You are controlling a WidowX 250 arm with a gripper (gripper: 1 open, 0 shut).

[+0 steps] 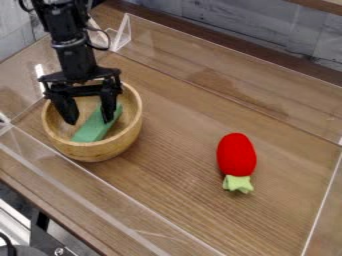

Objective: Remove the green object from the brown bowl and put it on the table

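The green object (96, 127), a flat elongated block, lies slanted inside the brown bowl (118, 143), which stands at the left of the table (187, 190). My black gripper (84, 102) points straight down into the bowl with its jaws open. Its right finger is in front of the upper end of the green block, and the left one stands clear to the left. Whether the pads touch the block cannot be told. The block's top end is partly hidden behind the right finger.
A red strawberry-like toy (237, 156) with a small green stem lies on the wood to the right. Low clear acrylic walls (40, 165) edge the tabletop. A grey brick wall runs along the back right.
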